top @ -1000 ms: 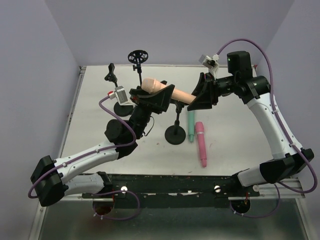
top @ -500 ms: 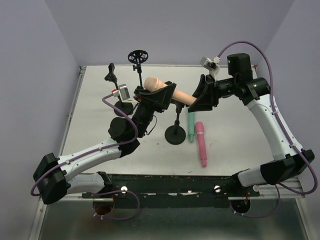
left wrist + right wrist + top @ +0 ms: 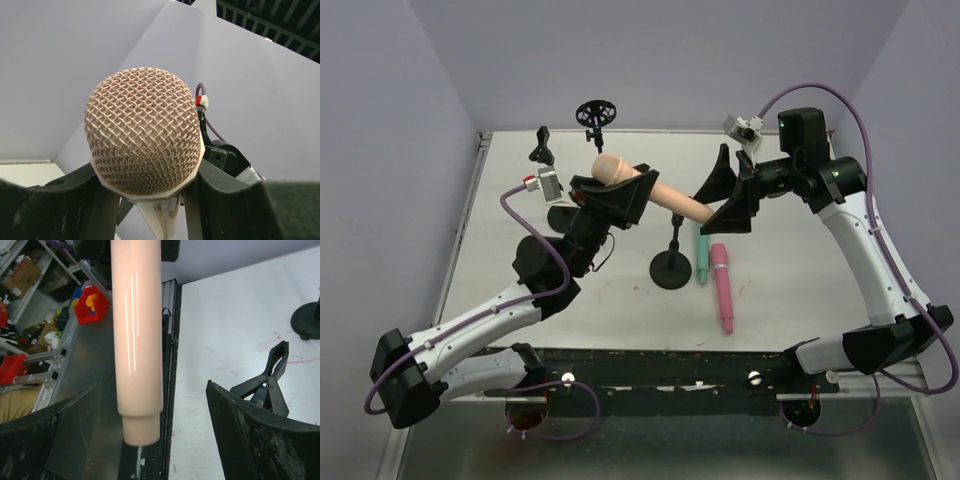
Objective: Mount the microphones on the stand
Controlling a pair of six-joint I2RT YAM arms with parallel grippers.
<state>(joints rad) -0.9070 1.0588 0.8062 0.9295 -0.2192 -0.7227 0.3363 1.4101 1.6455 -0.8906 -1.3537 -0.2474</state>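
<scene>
Over the last second we drew the peach microphone (image 3: 670, 198) leftward in our left gripper (image 3: 617, 195), clamped just behind its mesh head, easing its tail from the wide-spread right gripper (image 3: 725, 197), so it hung above the stand (image 3: 672, 262), unattached.

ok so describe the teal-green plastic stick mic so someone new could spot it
On the white table, find the black stand with the round base near the middle. Two slim plastic stick microphones lie just right of it. The teal-green microphone is nearest the base; the pink microphone lies beyond it.
</scene>
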